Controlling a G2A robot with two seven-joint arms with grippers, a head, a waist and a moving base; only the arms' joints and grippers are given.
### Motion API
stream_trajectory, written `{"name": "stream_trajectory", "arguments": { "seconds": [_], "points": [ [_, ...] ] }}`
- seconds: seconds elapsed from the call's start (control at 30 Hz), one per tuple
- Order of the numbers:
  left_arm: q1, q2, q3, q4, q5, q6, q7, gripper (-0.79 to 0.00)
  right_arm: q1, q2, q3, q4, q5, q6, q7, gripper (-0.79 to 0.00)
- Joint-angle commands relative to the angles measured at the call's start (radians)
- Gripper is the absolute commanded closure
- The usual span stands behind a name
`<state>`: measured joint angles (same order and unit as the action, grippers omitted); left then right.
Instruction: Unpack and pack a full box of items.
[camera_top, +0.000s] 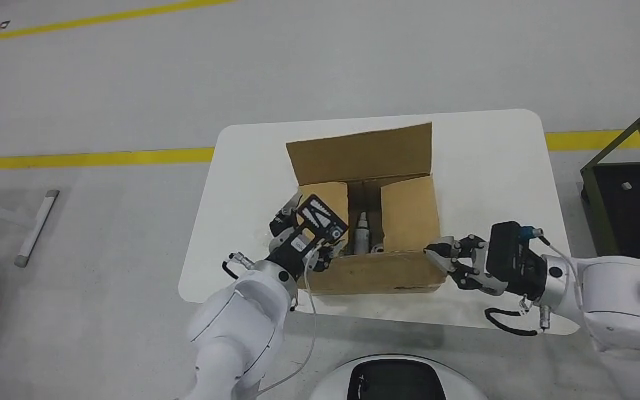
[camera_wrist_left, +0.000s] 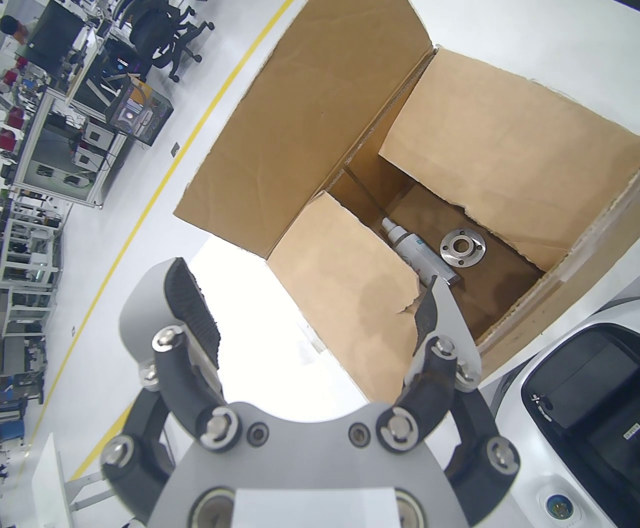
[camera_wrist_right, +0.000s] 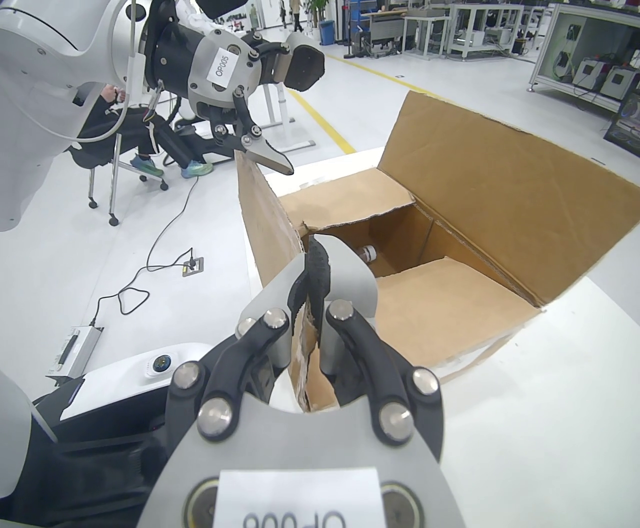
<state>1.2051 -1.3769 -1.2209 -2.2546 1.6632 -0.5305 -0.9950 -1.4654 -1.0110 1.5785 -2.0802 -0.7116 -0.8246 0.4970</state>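
Two grippers are pictured at an open cardboard box set mid-way on a white table. The left gripper, fingers spread wide, is held at the box's 8 o'clock corner. The right gripper is clamped on the near wall at 4 o'clock. A bottle and a metal flange are seen side by side on the box floor.

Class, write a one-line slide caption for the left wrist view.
Left gripper, jaws open, by the cardboard box; a bottle and a metal flange lie inside.
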Motion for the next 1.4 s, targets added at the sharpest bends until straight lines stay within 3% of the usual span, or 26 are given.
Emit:
{"name": "stream_trajectory", "arguments": {
  "seconds": [0.0,0.13,0.2,0.27,0.37,0.4,0.5,0.53,0.6,0.63,0.67,0.73,0.93,1.37],
  "points": [
    [0.0,0.001,0.002,-0.004,-0.001,-0.005,-0.003,-0.785,-0.002,0.001,-0.001,-0.002,0.0,0.001,-0.003,0.0],
    [0.003,0.004,0.008,-0.017,-0.012,-0.02,-0.013,-0.785,-0.007,0.003,-0.001,-0.001,0.008,0.004,-0.018,0.0],
    [0.003,0.006,0.009,-0.022,-0.016,-0.03,-0.02,-0.785,-0.011,0.004,0.003,0.0,0.016,0.004,-0.026,-0.099],
    [0.006,0.008,0.01,-0.027,-0.021,-0.039,-0.025,-0.785,-0.016,0.005,0.008,0.003,0.037,0.007,-0.039,-0.323],
    [0.013,0.01,0.01,-0.038,-0.027,-0.047,-0.031,-0.785,-0.024,0.008,0.025,0.01,0.075,0.006,-0.059,-0.372],
    [0.016,0.011,0.009,-0.041,-0.028,-0.048,-0.033,-0.785,-0.028,0.008,0.032,0.013,0.094,0.006,-0.068,-0.456],
    [0.028,0.014,0.013,-0.053,-0.036,-0.056,-0.034,-0.785,-0.039,0.01,0.053,0.027,0.164,-0.004,-0.102,-0.517],
    [0.033,0.015,0.014,-0.056,-0.04,-0.058,-0.036,-0.785,-0.043,0.011,0.062,0.034,0.186,-0.002,-0.108,-0.508],
    [0.043,0.018,0.017,-0.066,-0.046,-0.067,-0.039,-0.785,-0.051,0.012,0.074,0.044,0.229,0.01,-0.116,-0.357],
    [0.049,0.019,0.018,-0.07,-0.051,-0.071,-0.041,-0.785,-0.054,0.012,0.075,0.051,0.257,0.016,-0.122,-0.323],
    [0.055,0.02,0.02,-0.075,-0.057,-0.077,-0.044,-0.785,-0.056,0.012,0.077,0.059,0.271,0.027,-0.118,-0.24],
    [0.067,0.022,0.025,-0.088,-0.071,-0.09,-0.048,-0.785,-0.055,0.014,0.074,0.066,0.27,0.066,-0.094,0.0],
    [0.076,0.029,0.027,-0.095,-0.082,-0.103,-0.044,-0.785,-0.034,0.013,-0.007,0.079,0.237,0.125,-0.019,0.0],
    [0.051,0.039,-0.007,-0.095,-0.098,-0.077,-0.037,-0.785,-0.015,0.018,-0.142,0.136,0.141,0.042,0.089,0.0]
  ]
}}
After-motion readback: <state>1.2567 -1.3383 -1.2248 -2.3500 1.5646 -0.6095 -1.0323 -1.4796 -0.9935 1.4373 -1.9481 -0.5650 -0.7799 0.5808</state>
